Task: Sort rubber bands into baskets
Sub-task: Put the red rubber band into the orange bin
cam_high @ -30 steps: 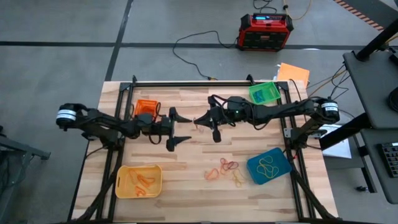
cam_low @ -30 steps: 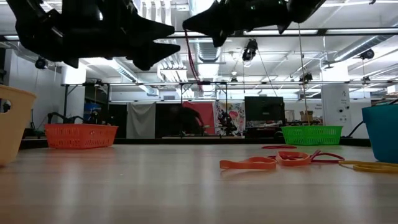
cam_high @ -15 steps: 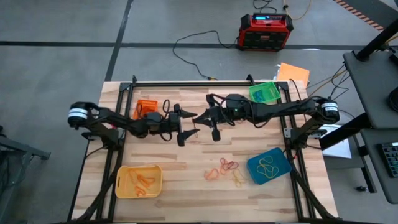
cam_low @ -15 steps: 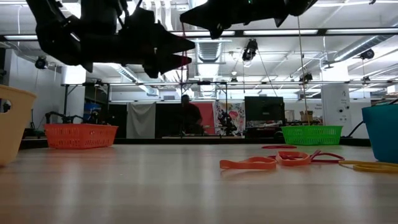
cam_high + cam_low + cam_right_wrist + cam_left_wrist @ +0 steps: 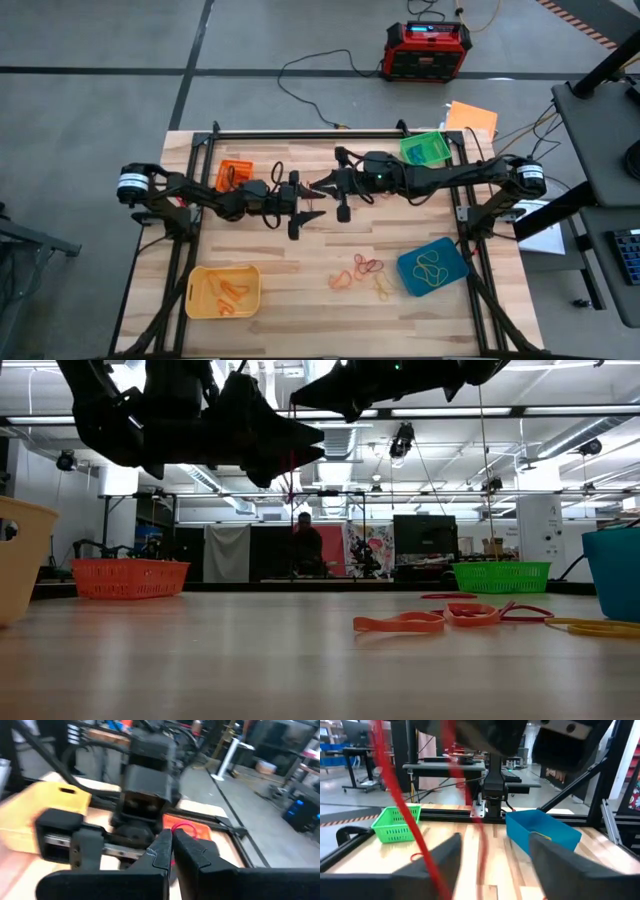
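My right gripper (image 5: 319,187) is shut on a red rubber band (image 5: 292,465) high above the table's middle. My left gripper (image 5: 303,207) is open right beside it. In the left wrist view the band (image 5: 400,800) hangs between its two spread fingers (image 5: 442,862); whether they touch it I cannot tell. The orange basket (image 5: 236,172), green basket (image 5: 425,149), blue basket (image 5: 432,266) and yellow basket (image 5: 223,291) rest on the table. Loose rubber bands (image 5: 360,270) lie near the blue basket. My right gripper pinches the red band's upper part (image 5: 179,826) between its shut fingertips. The fingers lie about level and point toward the table's left. The band hangs below them, clear of the table.
A red-black box (image 5: 427,50) with black cables sits on the floor beyond the far edge. In the low view the loose bands (image 5: 450,617) lie flat on the wood at the right. A person (image 5: 308,550) stands in the room behind.
My left gripper has moved toward the table's right edge, up to my right gripper, so that the hanging red band now stands between its fingers. My right gripper has stayed nearly in place, still shut on the band.
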